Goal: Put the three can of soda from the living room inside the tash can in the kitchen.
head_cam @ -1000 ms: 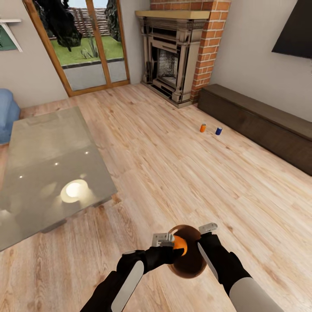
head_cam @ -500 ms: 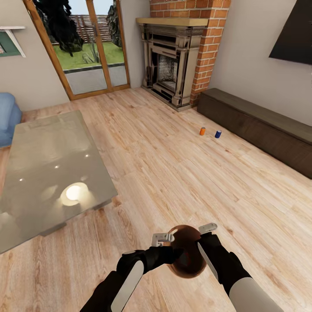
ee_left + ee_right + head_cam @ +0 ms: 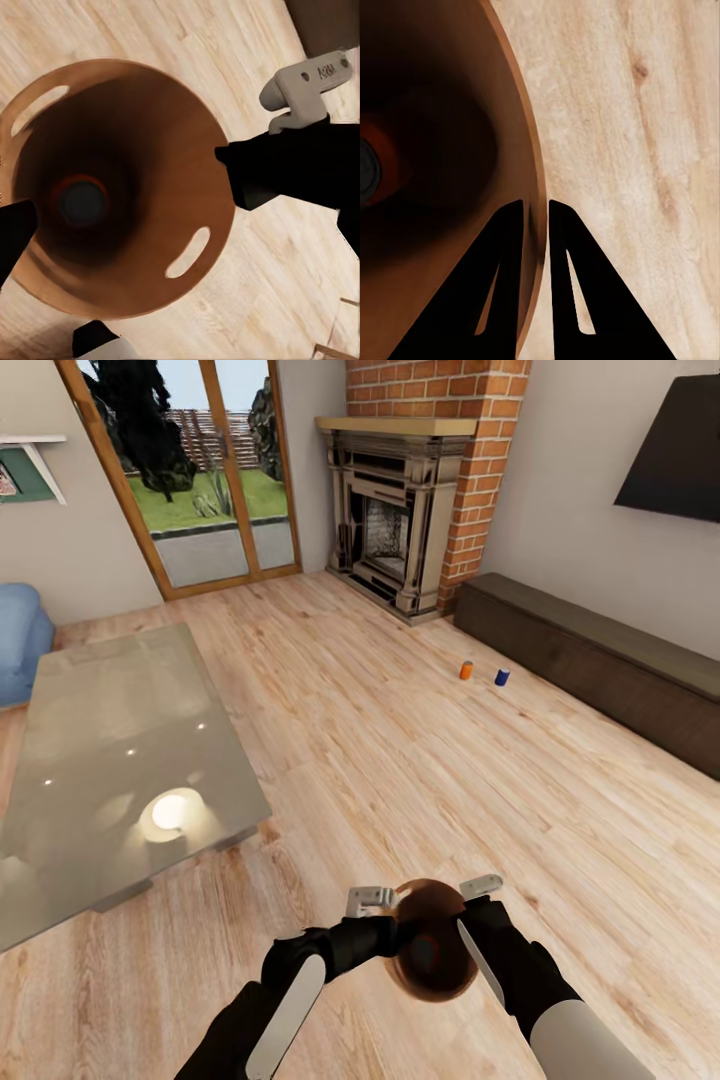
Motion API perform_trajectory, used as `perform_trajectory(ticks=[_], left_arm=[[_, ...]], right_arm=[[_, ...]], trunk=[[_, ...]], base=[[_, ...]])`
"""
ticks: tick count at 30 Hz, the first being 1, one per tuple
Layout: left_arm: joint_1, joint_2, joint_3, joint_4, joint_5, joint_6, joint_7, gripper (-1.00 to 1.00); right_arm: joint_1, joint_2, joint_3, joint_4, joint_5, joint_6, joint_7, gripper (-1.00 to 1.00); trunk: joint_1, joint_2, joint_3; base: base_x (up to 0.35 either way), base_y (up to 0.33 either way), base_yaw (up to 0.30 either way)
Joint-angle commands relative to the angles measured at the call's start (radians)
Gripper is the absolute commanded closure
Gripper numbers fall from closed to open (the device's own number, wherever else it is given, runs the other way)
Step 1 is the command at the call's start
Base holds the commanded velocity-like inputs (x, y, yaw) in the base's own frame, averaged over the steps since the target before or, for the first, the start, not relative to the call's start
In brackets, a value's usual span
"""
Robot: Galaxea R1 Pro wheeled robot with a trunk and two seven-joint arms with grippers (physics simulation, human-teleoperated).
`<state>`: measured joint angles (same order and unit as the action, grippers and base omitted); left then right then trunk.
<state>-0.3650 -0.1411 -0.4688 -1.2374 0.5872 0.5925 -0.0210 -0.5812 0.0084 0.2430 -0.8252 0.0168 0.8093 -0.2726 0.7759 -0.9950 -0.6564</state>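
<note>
One orange can [image 3: 81, 201] inside the bin [image 3: 196, 255] (right gripper [image 3: 535, 214] on rim)

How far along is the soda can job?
One can of soda lies at the bottom of the trash can. The right gripper pinches the bin's rim; the left gripper sits open at the bin's mouth. Left: the orange can and blue can on the living-room floor by the dark cabinet, then the kitchen.

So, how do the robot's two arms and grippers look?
Both arms are black near the wrists, with white panels further back. The left gripper and right gripper each carry a pale grey block. The right gripper's fingers are flat, black and pointed, each with a narrow slot.
</note>
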Motion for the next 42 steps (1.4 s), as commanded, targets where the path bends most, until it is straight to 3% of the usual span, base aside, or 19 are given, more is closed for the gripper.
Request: perform_trajectory(ticks=[1,7,10,14,19,31,35,36,38,42], left_arm=[[0.003,0.007,0.001,-0.013,0.001,0.002,0.0,-1.0],[0.017,0.024,0.006,-0.028,0.004,0.004,-0.002,-1.0],[0.022,0.053,0.006,-0.044,0.005,0.014,-0.005,-1.0],[0.036,0.093,0.004,-0.13,0.006,0.058,-0.006,-1.0],[0.076,0.102,0.004,-0.238,0.006,0.112,-0.007,-1.0],[0.092,0.11,0.01,-0.306,0.006,0.185,-0.01,-1.0],[0.092,0.142,0.016,-0.305,0.007,0.188,-0.009,-1.0],[0.092,0.148,0.023,-0.304,0.007,0.188,-0.009,-1.0],[0.093,0.168,0.099,-0.299,0.007,0.19,-0.008,-1.0],[0.093,0.175,0.148,-0.282,0.005,0.19,-0.008,-1.0]], right_arm=[[0.0,0.0,0.0,0.0,-0.003,-0.001,0.004,1.0],[0.0,0.0,-0.002,0.0,-0.003,-0.001,0.004,1.0],[0.0,-0.001,-0.002,0.0,-0.003,-0.001,0.004,1.0],[0.0,-0.001,-0.002,0.0,-0.003,-0.001,0.004,1.0],[0.0,-0.001,-0.002,0.0,-0.003,-0.001,0.004,1.0],[0.0,-0.006,-0.005,0.003,-0.006,-0.001,0.003,1.0],[0.0,-0.007,-0.004,0.003,-0.006,-0.001,0.003,1.0],[0.0,-0.006,-0.004,0.003,-0.006,-0.001,0.003,1.0],[0.0,-0.005,-0.004,0.003,-0.006,-0.001,0.003,1.0],[0.0,-0.004,-0.003,0.003,-0.006,-0.001,0.003,1.0]], trunk=[[0.0,0.0,0.002],[0.0,0.0,0.011],[0.0,0.0,0.016],[0.0,0.0,0.022],[0.0,0.0,0.03],[0.0,0.0,0.049],[0.0,0.0,0.055],[0.0,0.0,0.056],[0.0,0.0,0.059],[0.0,0.0,0.065]], base=[[0.0,0.0,0.0],[0.0,0.0,0.0],[0.0,0.0,0.0],[0.0,0.0,0.0],[0.0,0.0,0.0],[0.0,0.0,0.0],[0.0,0.0,0.0],[0.0,0.0,0.0],[0.0,0.0,0.0],[0.0,0.0,0.0]])
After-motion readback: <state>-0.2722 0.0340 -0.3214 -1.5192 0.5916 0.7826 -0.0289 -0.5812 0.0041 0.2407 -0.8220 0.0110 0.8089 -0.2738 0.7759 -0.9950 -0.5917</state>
